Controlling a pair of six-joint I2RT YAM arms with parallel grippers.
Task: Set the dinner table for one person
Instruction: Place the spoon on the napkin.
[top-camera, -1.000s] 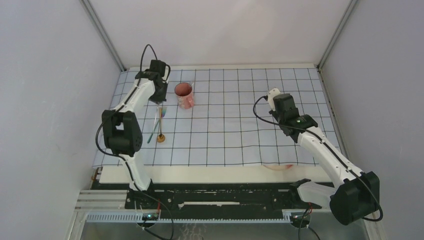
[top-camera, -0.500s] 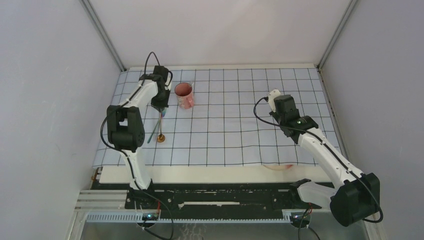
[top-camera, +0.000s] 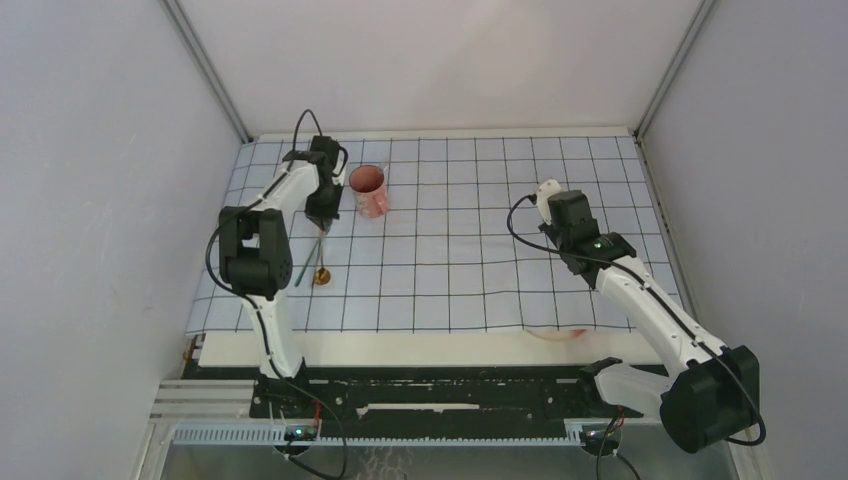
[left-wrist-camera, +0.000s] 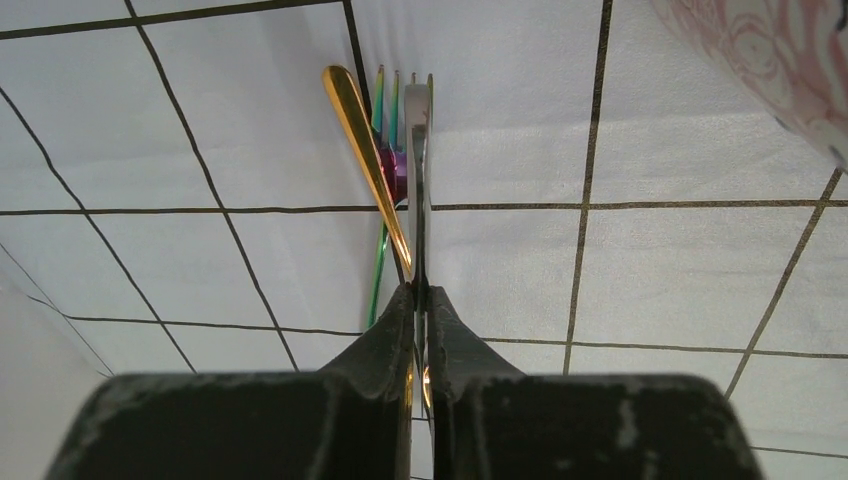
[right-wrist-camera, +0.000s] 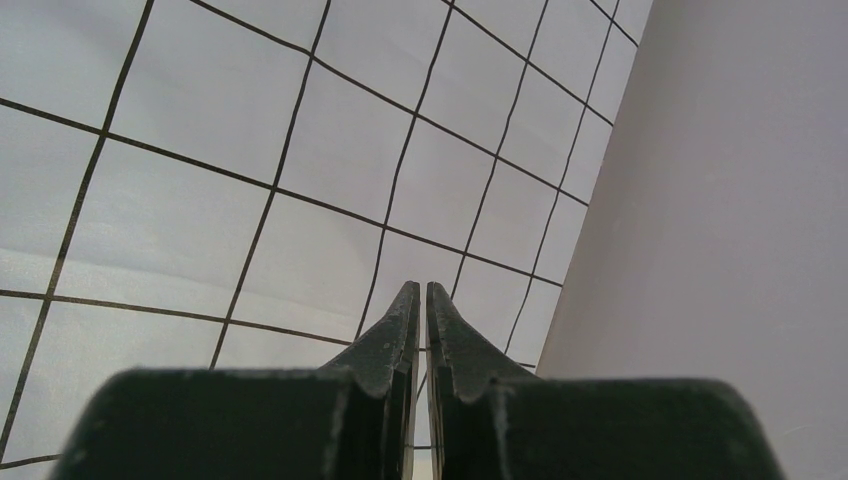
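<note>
Left gripper (left-wrist-camera: 420, 293) low, seemingly on cutlery (left-wrist-camera: 417, 150)

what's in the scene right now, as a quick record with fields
left gripper: shut on a thin silver utensil seen edge-on, over the gridded cloth
beside it: gold utensil and rainbow fork
pink mug: upright on the cloth, close to the left gripper
right gripper: shut, nothing in it, over bare cloth by the wall
dinner table: cream strip showing at the cloth's near edge
</note>
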